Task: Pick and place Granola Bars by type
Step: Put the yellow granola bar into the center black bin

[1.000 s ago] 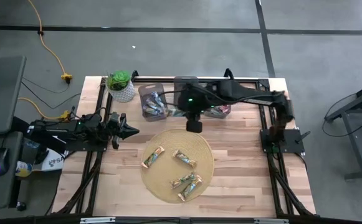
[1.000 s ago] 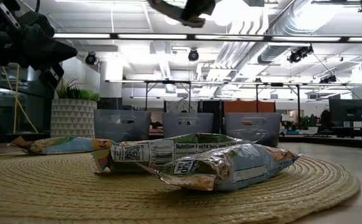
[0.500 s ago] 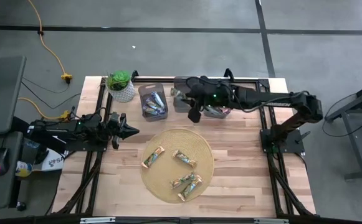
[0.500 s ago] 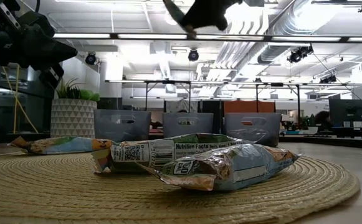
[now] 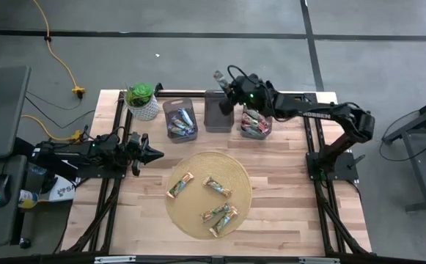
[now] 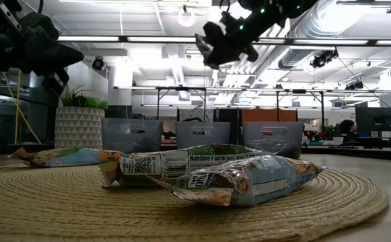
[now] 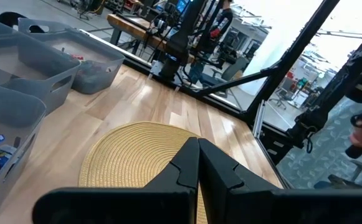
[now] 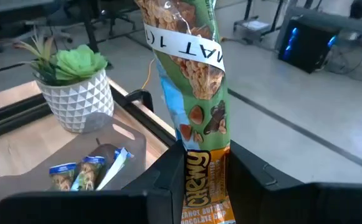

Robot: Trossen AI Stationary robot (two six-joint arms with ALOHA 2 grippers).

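Observation:
Several granola bars [image 5: 216,186] lie flat on the round woven mat [image 5: 198,165]; in the low view they are the bars [image 6: 242,180] closest to the camera. My right gripper [image 5: 223,88] is high over the far end of the middle bin [image 5: 218,117], shut on a green and tan bar [image 8: 190,81]. The left bin [image 5: 180,121] holds blue bars, and the right bin [image 5: 255,126] holds pink-red ones. My left gripper [image 5: 154,152] waits shut at the table's left, pointing level toward the mat. My right gripper pinches the green and tan bar between its two fingers [image 8: 162,180], on its side edges at the part printed CHEWY [image 8: 196,168], near one end. The fingers point almost level toward the table's far left. The bar sticks out beyond them, lifted clear of everything.
A potted plant [image 5: 142,101] in a white pot stands at the far left corner, beside the left bin. Bare wood lies between the mat and the bins. The arms' black frames run along the table's left and right sides.
My right gripper has carried the bar from above the mat's far edge toward the table's far edge, over the bins. It has tipped from pointing down to nearly level and rolled somewhat. The bar stays in its hold.

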